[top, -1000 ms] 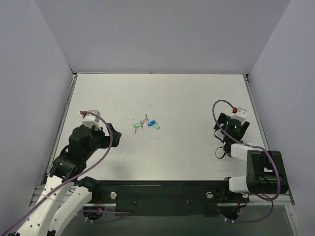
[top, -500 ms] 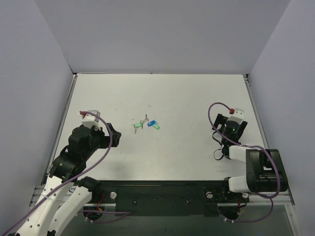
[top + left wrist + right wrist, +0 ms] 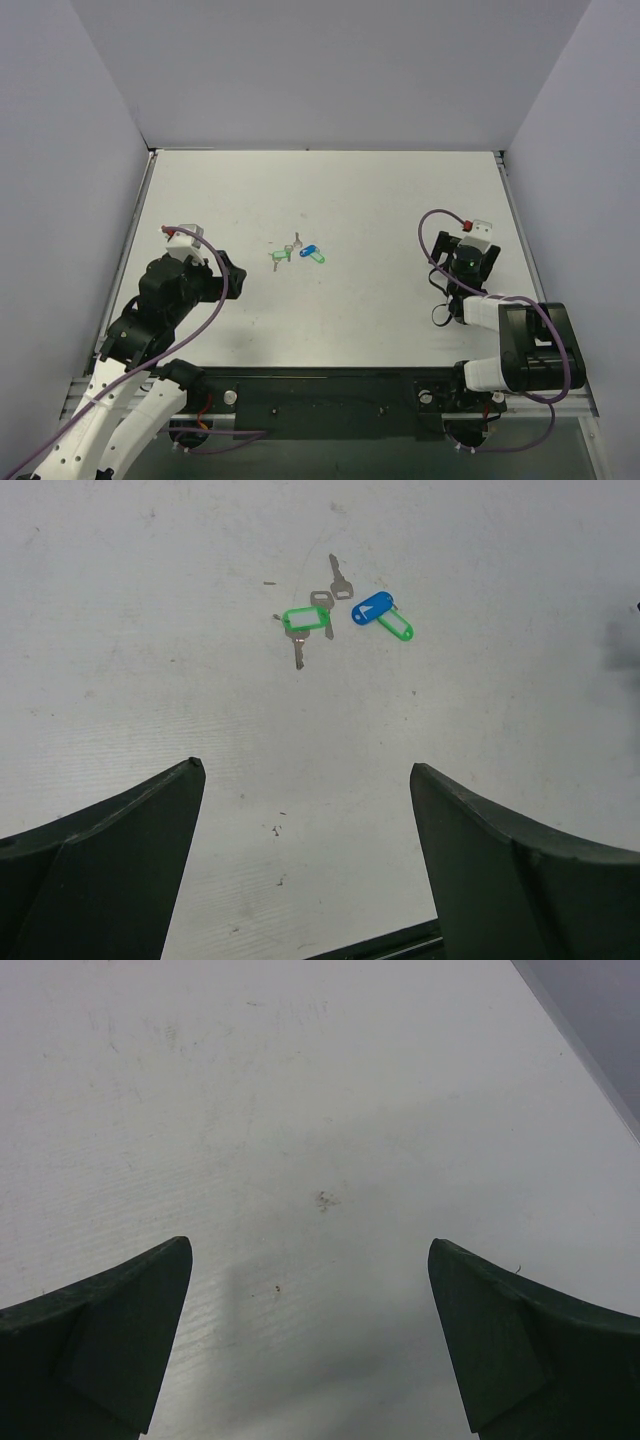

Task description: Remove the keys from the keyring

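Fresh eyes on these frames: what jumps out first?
The small cluster of keys with bright green and blue plastic tags lies mid-table, the only colour on the white table. The two arms flank it. The left gripper is open and aimed at the cluster from the near left, and the right gripper is open over bare surface toward the right edge. Neither touches anything.

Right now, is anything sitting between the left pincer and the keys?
Nothing visible. In the left wrist view the keys lie on the table ahead of the open left pincer, and only bare surface shows between them.
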